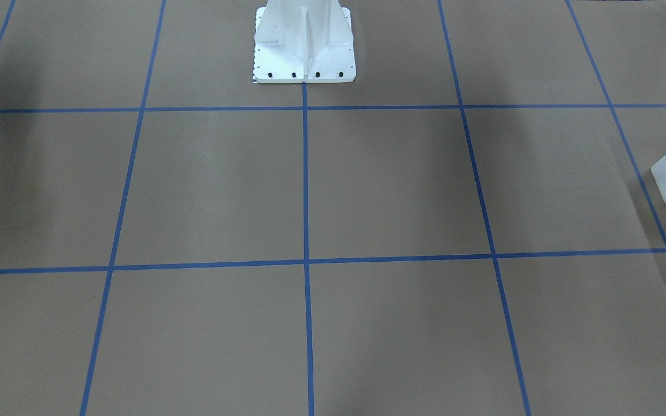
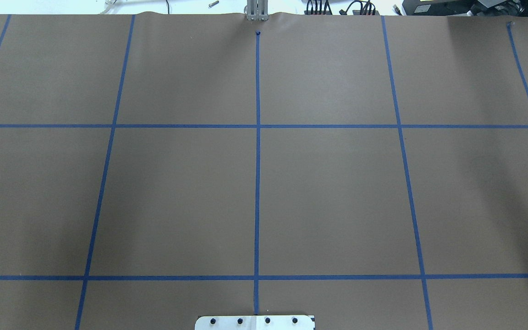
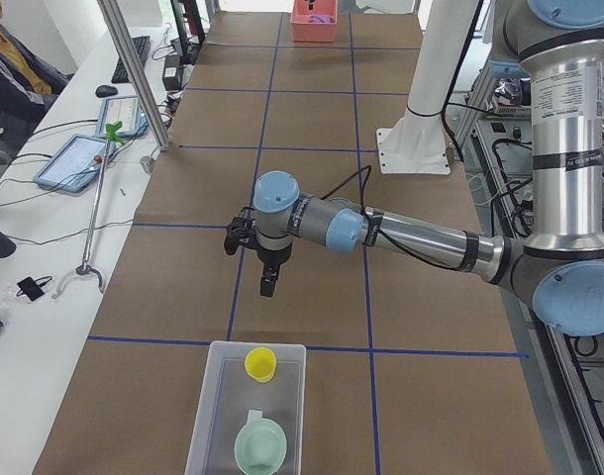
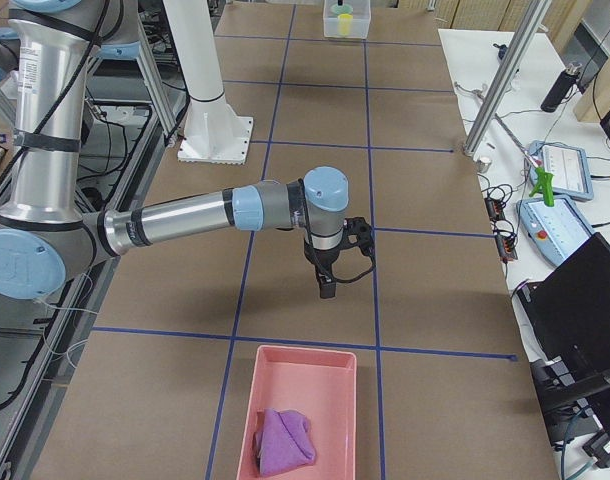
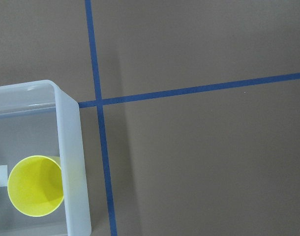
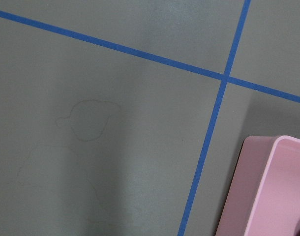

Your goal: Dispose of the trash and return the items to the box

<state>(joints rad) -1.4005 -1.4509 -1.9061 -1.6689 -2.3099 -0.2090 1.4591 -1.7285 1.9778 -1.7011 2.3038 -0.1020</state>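
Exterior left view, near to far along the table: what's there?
Near to far: green bowl → yellow cup, both in the box → left hand → white robot base → pink bin.

Left arm [image 3: 421,237] stretched far out and near level, left pincer [image 3: 268,285] hanging straight down under the bent left wrist [image 3: 275,195]; right arm [image 4: 175,222] in the same low reach, right pincer [image 4: 327,288] pointing straight down below the right wrist [image 4: 325,190]; jaw gap unreadable on both.
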